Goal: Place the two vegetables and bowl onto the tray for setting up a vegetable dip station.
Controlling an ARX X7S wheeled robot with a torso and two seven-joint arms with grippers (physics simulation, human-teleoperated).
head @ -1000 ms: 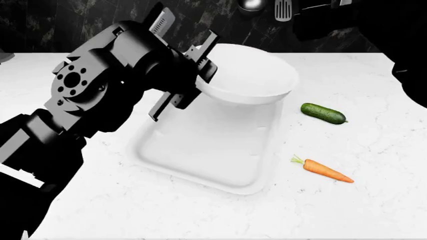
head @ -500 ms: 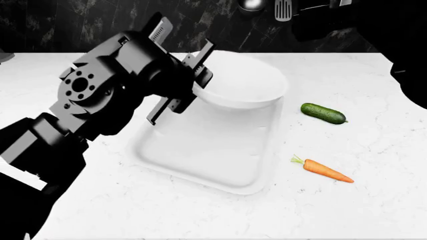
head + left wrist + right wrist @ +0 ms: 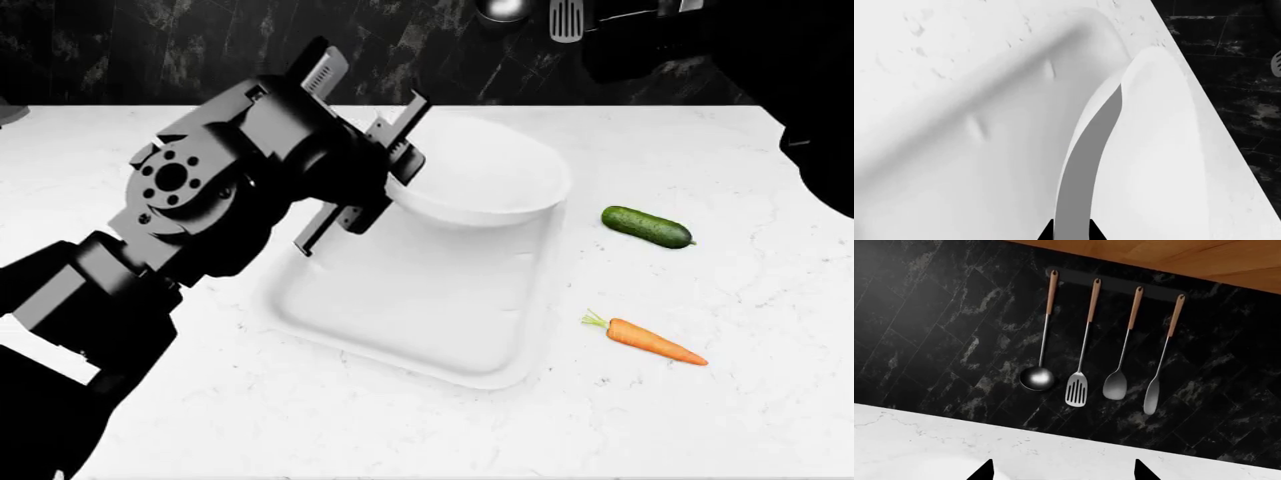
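So the left end effector (image 3: 396, 160) is clamped on the near-left rim of the big white bowl (image 3: 487, 170), one finger inside and one outside. You can see it in the left wrist view too, where the shaded grey wall of the bowl (image 3: 1167, 165) is pinched between the fingertips. The bowl sits over the far end of the white tray (image 3: 414, 300), tilted a bit. I honestly can't tell if its base is touching the tray or just hanging above it.

The tray sits skewed on the marble counter (image 3: 694, 420), and its near half is bare. Off to the right of it on the counter is the dark green cucumber (image 3: 647, 226), and nearer to the robot, the little orange carrot (image 3: 647, 340) with its green tip pointing toward the tray. Both are clear of the tray and apart from each other.

The right end effector (image 3: 1062, 471) is up high, facing the black tiled wall. Its camera sees a rack (image 3: 1114, 285) with a ladle (image 3: 1037, 377), slotted turner (image 3: 1076, 390) and two more utensils. Only its two fingertips show, spread wide with nothing between them.
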